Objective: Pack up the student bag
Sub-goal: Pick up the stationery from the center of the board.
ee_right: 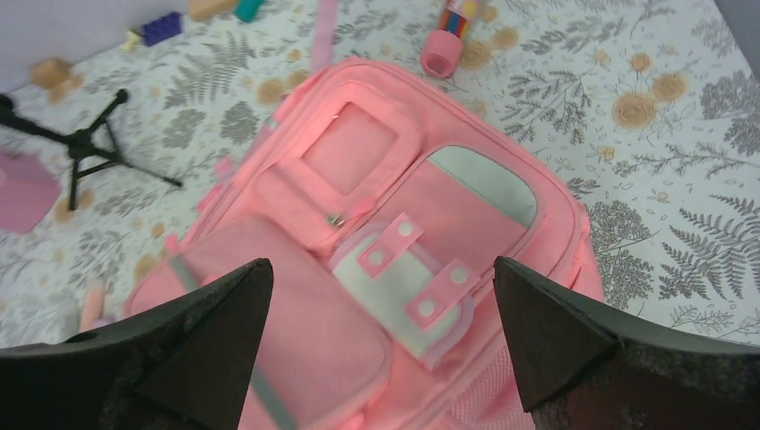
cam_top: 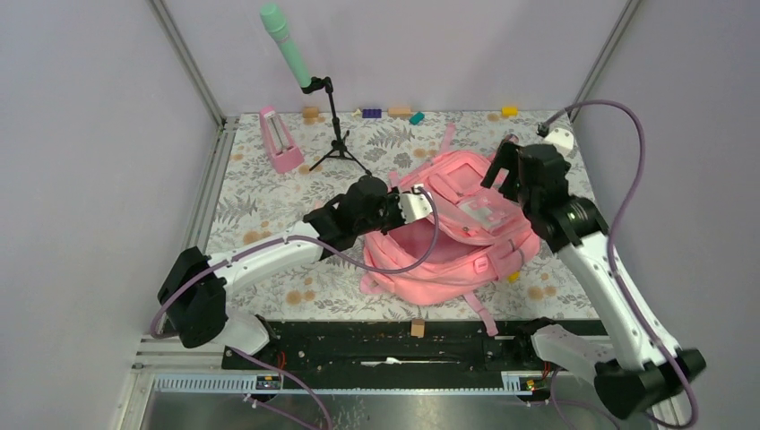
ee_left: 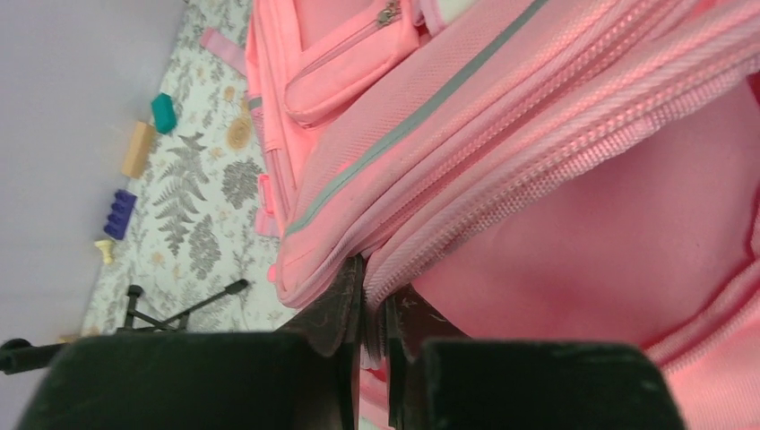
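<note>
Closed on the rim of the student bag (ee_left: 538, 116), the left claw (ee_left: 372, 291) probably holds its mouth open, while the right claw (ee_right: 384, 267) hovers spread above.

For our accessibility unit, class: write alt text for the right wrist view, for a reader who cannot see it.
A pink backpack lies front-up on a flower-patterned table, seen from above between the open black jaws of the right tool. A black tripod stands to the left; a purple block lies near the top edge.

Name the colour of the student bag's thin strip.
Grey. The strip on the student bag shows best in the left wrist view.
</note>
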Robot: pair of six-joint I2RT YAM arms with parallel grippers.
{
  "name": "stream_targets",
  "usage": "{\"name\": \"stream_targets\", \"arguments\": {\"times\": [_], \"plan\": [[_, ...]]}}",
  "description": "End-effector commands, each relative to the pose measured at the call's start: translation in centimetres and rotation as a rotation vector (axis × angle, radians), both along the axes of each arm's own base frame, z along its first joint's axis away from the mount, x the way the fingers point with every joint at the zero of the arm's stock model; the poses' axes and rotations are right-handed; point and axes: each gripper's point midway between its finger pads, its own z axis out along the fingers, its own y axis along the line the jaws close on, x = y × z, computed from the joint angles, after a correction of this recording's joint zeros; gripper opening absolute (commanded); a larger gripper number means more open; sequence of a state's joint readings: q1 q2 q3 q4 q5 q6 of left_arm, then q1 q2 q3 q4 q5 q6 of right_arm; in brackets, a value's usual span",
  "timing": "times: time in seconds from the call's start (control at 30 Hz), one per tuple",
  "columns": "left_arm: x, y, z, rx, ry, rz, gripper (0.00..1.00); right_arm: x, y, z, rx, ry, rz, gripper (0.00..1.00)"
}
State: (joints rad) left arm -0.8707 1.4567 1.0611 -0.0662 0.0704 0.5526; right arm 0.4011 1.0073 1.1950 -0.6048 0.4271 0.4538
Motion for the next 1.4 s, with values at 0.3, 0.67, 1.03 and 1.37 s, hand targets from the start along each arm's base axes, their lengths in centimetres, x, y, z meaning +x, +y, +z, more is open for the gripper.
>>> {"name": "stream_targets", "arguments": {"times": [0.3,0.67,1.03,1.37], "plan": [[-1.6,1.8,1.1,-0.036,0.131,0.121,0.00,17.4,-2.4,-6.4,0.180,0.149,-0.191,0.96],[-2.1,1.4,1.7,-0.045,0.144,0.116,0.00,26.5,-5.9,-14.2,0.201,0.293,-0.285,0.92],[-2.2,1.4,2.7,-0.074,0.140,0.115,0.00,29.1,-7.3,-20.1,0.101,0.468,-0.345,0.95],[-2.2,1.5,3.2,-0.084,0.128,0.120,0.00,28.2,-6.8,-24.3,0.152,0.549,-0.370,0.89]]}}
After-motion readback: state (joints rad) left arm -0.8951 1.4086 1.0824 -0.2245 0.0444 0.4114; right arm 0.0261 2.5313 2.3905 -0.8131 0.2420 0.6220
